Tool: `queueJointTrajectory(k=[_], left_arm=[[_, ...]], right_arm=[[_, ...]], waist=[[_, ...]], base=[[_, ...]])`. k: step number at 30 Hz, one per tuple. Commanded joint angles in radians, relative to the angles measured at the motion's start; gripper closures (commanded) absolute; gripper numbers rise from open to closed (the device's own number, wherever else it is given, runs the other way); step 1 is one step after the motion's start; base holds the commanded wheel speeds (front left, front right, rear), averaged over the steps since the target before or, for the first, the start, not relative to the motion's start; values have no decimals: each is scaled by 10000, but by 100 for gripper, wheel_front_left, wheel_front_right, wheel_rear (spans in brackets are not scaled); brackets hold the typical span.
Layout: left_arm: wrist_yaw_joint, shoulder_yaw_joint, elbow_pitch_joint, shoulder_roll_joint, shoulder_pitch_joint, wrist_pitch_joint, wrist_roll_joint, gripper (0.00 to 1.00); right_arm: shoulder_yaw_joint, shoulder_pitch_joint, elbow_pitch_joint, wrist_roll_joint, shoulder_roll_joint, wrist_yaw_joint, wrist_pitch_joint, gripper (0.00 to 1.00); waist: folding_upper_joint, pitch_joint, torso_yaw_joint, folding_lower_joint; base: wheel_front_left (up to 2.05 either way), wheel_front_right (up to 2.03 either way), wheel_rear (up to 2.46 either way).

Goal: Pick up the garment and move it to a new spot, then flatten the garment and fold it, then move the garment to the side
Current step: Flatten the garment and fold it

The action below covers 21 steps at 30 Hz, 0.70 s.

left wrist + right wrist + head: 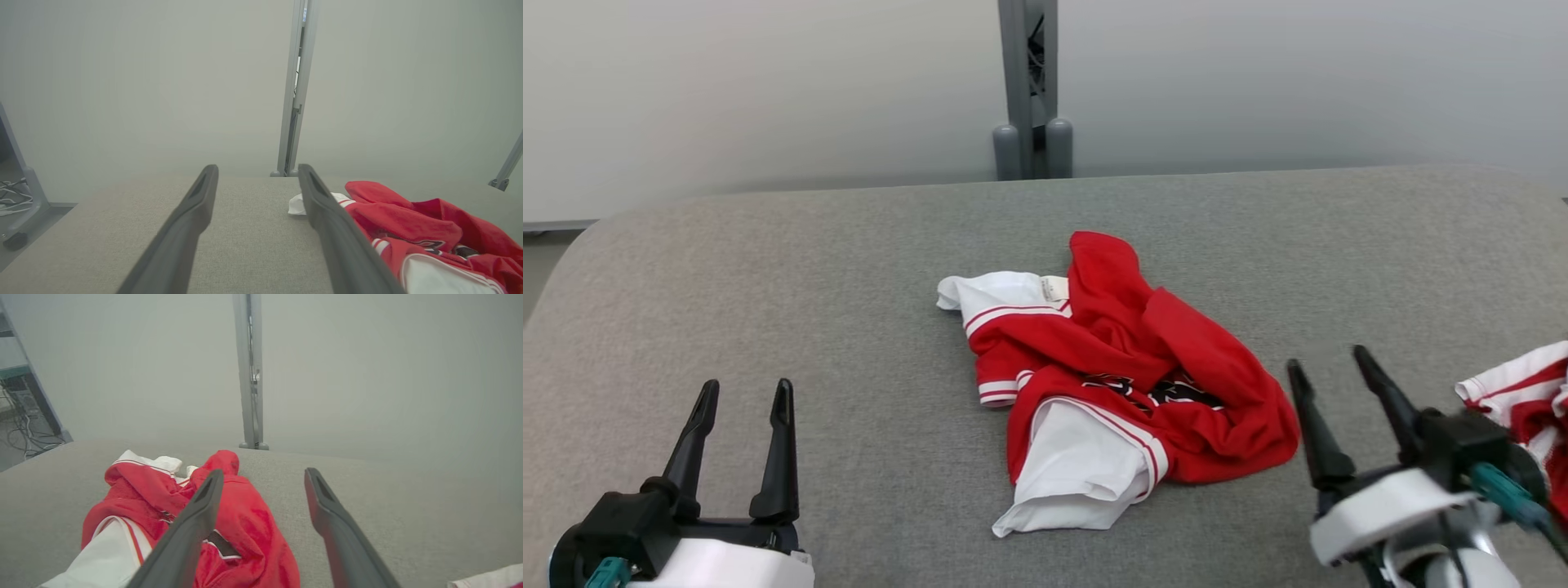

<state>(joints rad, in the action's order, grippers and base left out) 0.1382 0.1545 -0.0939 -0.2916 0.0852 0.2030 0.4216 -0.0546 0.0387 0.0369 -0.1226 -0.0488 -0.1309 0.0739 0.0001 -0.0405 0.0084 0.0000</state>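
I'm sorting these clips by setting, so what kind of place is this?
Probably a robotics lab or test room, not a home: a grey fabric-covered table against plain pale panels, a grey metal post between them, and loose cables off to the side.

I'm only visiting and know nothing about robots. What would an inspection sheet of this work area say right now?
Surface: table with a grey fabric cover, lying flat.
Job's things: garment, red and white, crumpled in a heap near the middle.
Clutter: second cloth, red and white, at the right edge beside the right gripper.
Grippers: left gripper and right gripper, jaws open, holding nothing, one on each side of the garment.
Cables: loose cables on the floor left of the table.
Surroundings: pale wall; grey post behind the table.
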Motion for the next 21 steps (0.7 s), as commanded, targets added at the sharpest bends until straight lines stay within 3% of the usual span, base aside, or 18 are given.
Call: queueJointTrajectory(k=[1,11,19,20,21], left_arm=[[-38,47,31,23,-199,56,-66,0],[-313,545,421,301,-694,216,-113,0],[-461,670,755,402,-1004,342,-97,0],[-492,682,789,412,-1050,348,-99,0],[-513,690,828,428,-1086,353,-100,0]], right_arm=[[-330,424,401,117,-43,4,-149,0],[-1655,2732,3714,178,-405,4,-152,0],[-1960,4022,5611,156,-558,5,-19,0],[-1971,4179,5830,131,-574,4,28,16],[-1990,4318,6037,100,-574,4,31,57]], waist=[[-1,-62,258,0],[-1,-417,1392,0],[-1,-650,1662,0],[-1,-692,1668,0],[-1,-735,1666,0]], base=[[0,0,0],[0,0,0],[0,0,0],[0,0,0],[0,0,0]])
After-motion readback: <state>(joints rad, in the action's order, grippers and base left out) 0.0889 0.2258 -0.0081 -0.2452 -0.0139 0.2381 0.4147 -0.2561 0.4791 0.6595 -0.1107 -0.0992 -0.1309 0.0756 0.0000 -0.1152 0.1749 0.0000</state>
